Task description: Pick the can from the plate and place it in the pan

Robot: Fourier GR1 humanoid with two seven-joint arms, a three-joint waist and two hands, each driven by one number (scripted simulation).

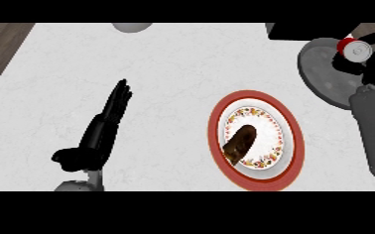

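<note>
Hovering over the grey pan (326,77) at the right edge of the view, the right hand (351,64) has the can (356,49) in its curled black fingers; the can's red rim and pale top show just above the pan's inner face. Only part of the hand is visible, with the grey forearm running down the right edge below it, but the fingers plainly wrap the can. Whether the can's base already touches the pan or hangs above it cannot be told from this steep angle.

The plate (289,129), red-rimmed with a patterned white centre, lies near the pan on the white surface (176,69) and no longer carries the can. A dark brown object (240,144) of unclear kind rests on it.

The left hand (102,129) rests at the lower left of the view, well apart from plate and pan, fingers straight and holding nothing.

Judging by this layout, the task is well advanced: the pick from the plate is done and the can has been carried to the pan. What seems left is lowering it if it is not yet seated, opening the fingers, and drawing the hand clear without tipping the can.
</note>
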